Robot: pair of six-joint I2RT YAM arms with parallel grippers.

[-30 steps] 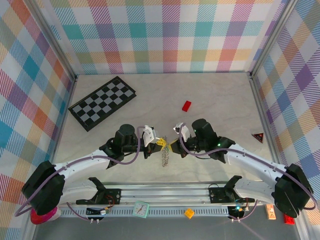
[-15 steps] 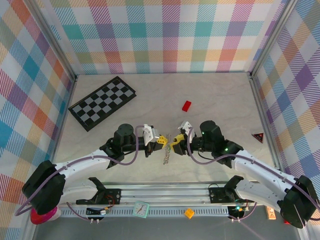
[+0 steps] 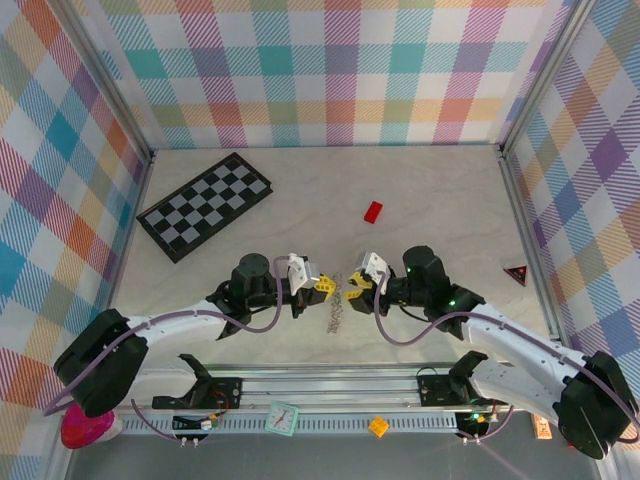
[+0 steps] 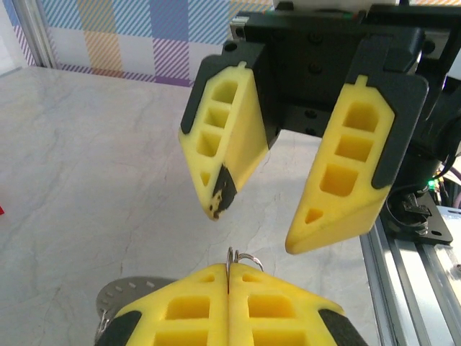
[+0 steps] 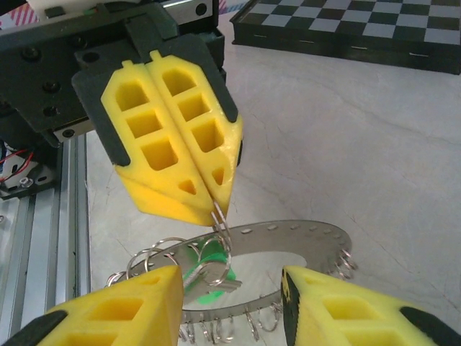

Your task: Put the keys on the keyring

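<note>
Left gripper [image 5: 216, 203]: jaws pressed together, pinching a thin wire loop [image 4: 247, 257] at the top of the keyring [image 5: 302, 234].
Why held so: the grip at the very tips lets the keyring hang free below, lifted clear of the table [image 3: 430, 200], so its loops are open to the other arm.
Right gripper [image 4: 263, 225]: jaws apart, nothing between them, facing the left gripper nose to nose.
Why placed so: it looks lined up to close on a key or a loop just under the pinch point.
Keyring: between the two grippers, near the front edge of the table, its lower part hanging clear of the surface.
Green key [image 5: 204, 268]: its head shows among the wire loops, right below the pinch; whether it is threaded on, I cannot tell.
Black key: not made out.
Step in hand: likely working a key onto a loop.
Risk: the thin wire may slip from the tips.
</note>
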